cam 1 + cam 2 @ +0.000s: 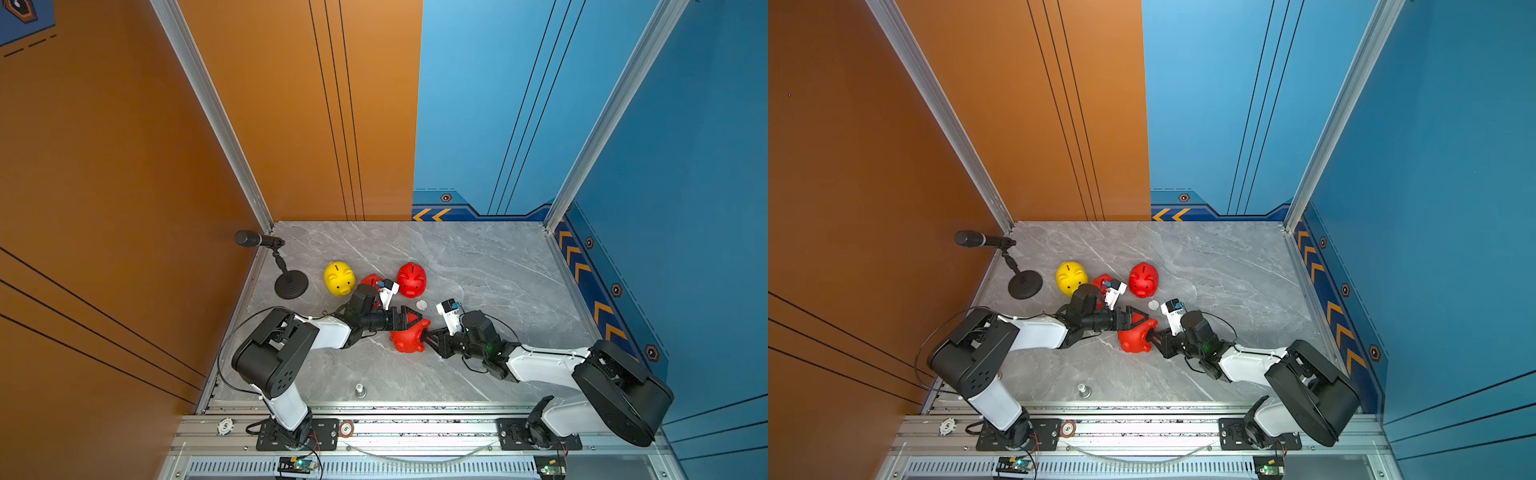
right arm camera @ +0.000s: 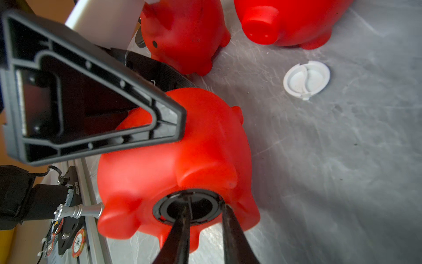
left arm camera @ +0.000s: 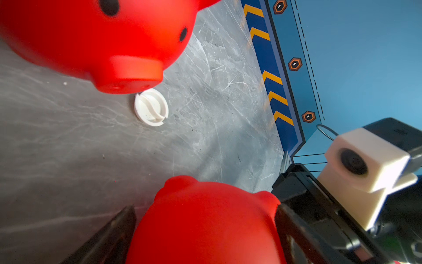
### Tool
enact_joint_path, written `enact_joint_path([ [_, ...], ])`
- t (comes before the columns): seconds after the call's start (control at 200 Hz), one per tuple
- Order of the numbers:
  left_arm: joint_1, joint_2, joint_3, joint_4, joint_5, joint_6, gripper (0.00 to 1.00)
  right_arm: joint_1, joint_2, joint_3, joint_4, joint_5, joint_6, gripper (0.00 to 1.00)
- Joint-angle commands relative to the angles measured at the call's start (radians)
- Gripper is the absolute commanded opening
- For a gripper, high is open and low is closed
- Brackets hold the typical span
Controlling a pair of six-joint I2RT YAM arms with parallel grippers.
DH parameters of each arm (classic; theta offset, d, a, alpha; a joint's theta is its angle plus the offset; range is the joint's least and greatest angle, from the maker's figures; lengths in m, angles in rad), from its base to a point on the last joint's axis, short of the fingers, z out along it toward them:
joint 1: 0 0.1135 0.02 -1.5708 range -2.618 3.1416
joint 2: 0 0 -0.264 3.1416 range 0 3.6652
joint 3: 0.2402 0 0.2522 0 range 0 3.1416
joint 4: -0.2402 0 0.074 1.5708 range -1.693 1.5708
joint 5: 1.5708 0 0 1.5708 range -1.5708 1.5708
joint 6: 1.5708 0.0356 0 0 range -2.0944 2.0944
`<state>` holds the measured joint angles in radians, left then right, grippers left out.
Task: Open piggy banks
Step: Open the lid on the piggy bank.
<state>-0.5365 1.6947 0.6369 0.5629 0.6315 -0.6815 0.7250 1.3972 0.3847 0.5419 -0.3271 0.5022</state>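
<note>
Belly of the red piggy bank [image 2: 182, 141], clasped by the left gripper [image 3: 205, 206], is turned toward the right gripper [image 2: 205, 204], set on the black plug [image 2: 169, 209] at lower centre; whether it is clenched cannot be told.

A grey marble-patterned worktop [image 1: 478, 270] sits in a booth with an orange wall [image 1: 104, 166] on one side and a blue wall [image 1: 478, 104] on the other. A black microphone [image 1: 253, 239] on a round-based stand is near the far corner by the orange wall. A small white disc [image 1: 421, 305] with a curved ridge lies flat mid-worktop. Near the front edge stands a small metal knob [image 1: 360, 390] — perhaps a bolt. On the aluminium rail [image 1: 415, 432] in front lie a white chip [image 1: 225, 425] and an orange-rimmed chip [image 1: 345, 429].
</note>
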Motion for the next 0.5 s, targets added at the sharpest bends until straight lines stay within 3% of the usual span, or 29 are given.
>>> enact_joint_path([
  [0.0,-0.024,0.072,-0.066,-0.219,-0.076,0.035,0.94,0.048,-0.036,0.052,0.0,0.026,-0.029,0.25],
  [0.285,-0.041,0.066,-0.059,-0.222,-0.081,0.033,0.94,0.072,-0.018,0.076,-0.033,0.069,-0.047,0.2],
  [0.496,-0.042,0.063,-0.063,-0.222,-0.066,0.041,0.94,0.059,0.053,0.074,0.032,0.032,-0.051,0.14],
])
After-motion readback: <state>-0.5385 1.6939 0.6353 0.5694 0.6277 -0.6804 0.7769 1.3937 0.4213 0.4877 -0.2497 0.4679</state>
